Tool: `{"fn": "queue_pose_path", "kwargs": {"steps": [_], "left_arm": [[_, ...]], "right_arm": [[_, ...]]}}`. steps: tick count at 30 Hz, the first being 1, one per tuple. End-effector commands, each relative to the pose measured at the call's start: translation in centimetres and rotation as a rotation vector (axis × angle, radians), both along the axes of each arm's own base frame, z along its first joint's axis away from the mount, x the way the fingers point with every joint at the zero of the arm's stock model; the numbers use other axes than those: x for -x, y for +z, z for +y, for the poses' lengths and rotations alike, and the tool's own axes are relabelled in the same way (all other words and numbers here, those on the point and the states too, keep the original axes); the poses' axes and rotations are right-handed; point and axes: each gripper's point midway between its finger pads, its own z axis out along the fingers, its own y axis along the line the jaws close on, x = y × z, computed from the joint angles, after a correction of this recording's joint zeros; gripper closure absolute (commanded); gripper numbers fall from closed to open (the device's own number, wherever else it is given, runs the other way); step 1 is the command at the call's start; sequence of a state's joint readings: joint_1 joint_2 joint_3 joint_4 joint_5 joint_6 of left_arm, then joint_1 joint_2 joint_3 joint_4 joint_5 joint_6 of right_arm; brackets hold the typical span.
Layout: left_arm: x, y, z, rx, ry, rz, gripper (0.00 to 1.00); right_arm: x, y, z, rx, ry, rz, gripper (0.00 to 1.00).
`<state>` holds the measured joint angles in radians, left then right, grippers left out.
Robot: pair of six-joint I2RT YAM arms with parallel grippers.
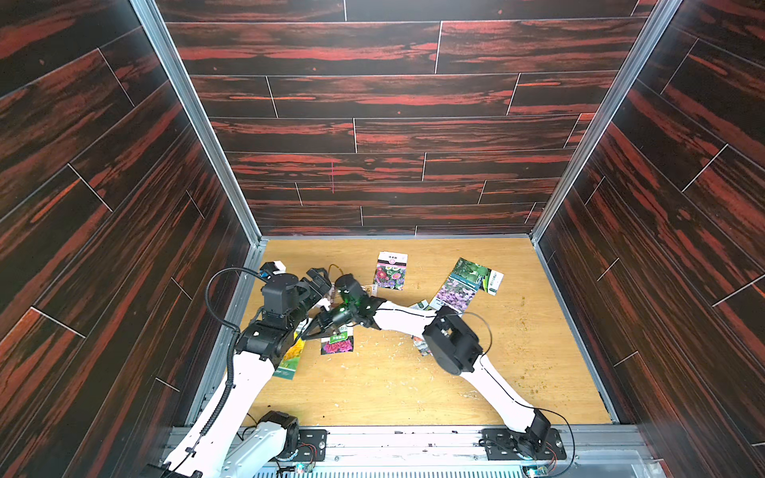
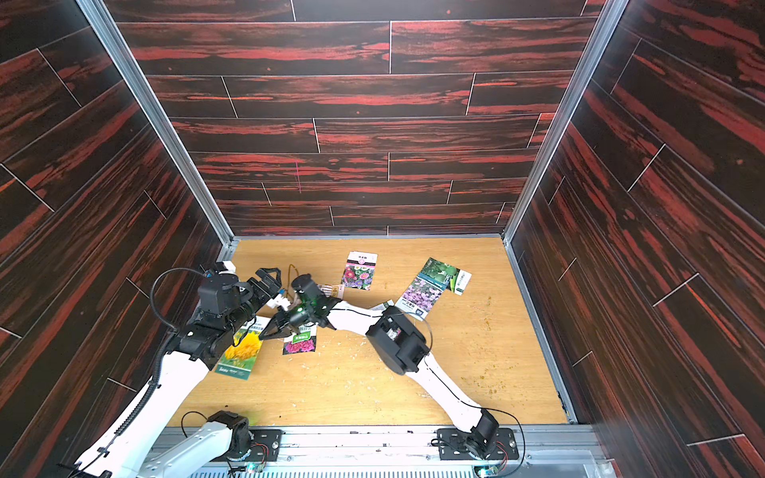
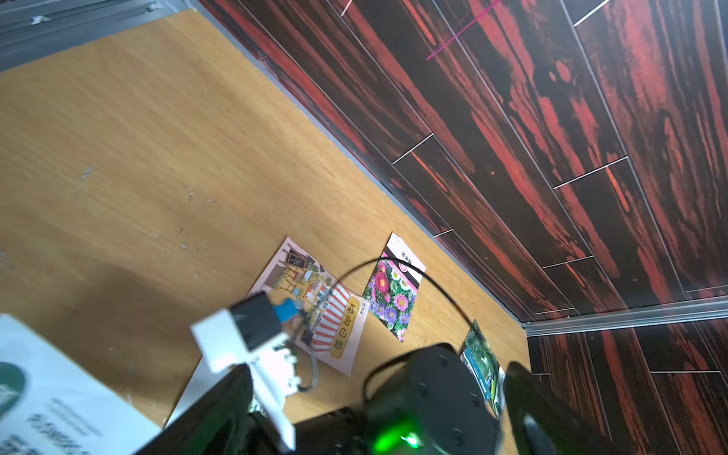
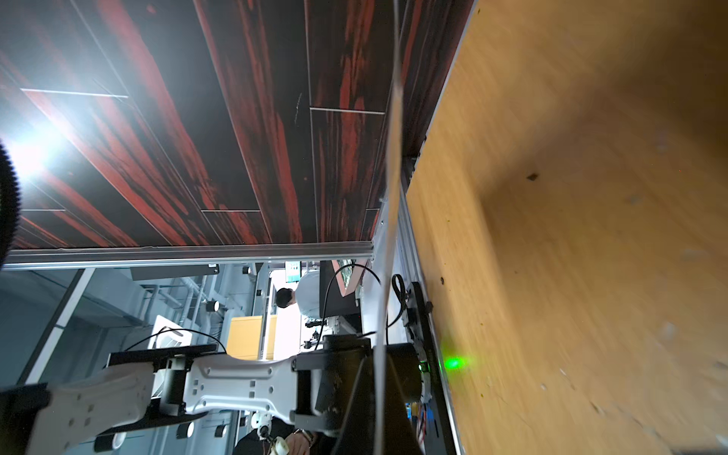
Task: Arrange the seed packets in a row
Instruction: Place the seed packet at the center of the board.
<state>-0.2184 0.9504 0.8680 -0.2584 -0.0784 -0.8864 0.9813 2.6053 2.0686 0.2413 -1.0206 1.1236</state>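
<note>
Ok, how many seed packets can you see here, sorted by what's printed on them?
Flower packets: 4 (mixed-bloom packet, purple packet, magenta packet, yellow packet)
Leaf packet: 1
Cartoon-shop packet: 1
Half-hidden packet under the right arm, print unclear: 1
Total: 7

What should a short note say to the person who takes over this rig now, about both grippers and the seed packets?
Left gripper: open, holding nothing.
Right gripper: shut, apparently on a corner of the yellow-flower packet; the right wrist view shows a thin sheet edge-on.
Other packets lie scattered: pink-flower packet, shop packet, mixed-flower packet, purple-flower packet against the leaf packet, and a partly hidden packet under the right arm.
Done: no row formed.
Left: line up every packet.
</note>
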Motion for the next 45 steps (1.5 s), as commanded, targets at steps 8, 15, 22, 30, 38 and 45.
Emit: {"fn": "queue_pose_path", "kwargs": {"steps": [8,15,22,30,38,45], "left_arm": [[1.1,0.5,0.9,-0.021,0.016,0.002,0.0],[1.2,0.6,1.1,-0.025,0.016,0.002,0.0],[1.2,0.5,1.0,-0.027,0.013,0.005,0.0],[1.0,0.5,1.1,-0.03,0.013,0.004,0.0],[1.3,0.7,1.4,-0.043,0.022,0.003,0.0],[2.1,0.2,2.0,-0.066,0.042,0.015,0.0]], "right_arm": [[0.8,-4.5,1.2,0.11,0.025,0.122,1.0],[0.4,-6.3,1.6,0.144,0.011,0.146,0.98],[-0.1,-7.2,1.9,0.186,-0.002,0.138,0.85],[-0.8,-7.2,1.5,0.248,-0.05,0.056,0.59],[-2.3,-5.7,0.1,0.329,-0.129,-0.105,0.49],[-3.6,-3.5,-1.7,0.385,-0.183,-0.263,0.47]]}}
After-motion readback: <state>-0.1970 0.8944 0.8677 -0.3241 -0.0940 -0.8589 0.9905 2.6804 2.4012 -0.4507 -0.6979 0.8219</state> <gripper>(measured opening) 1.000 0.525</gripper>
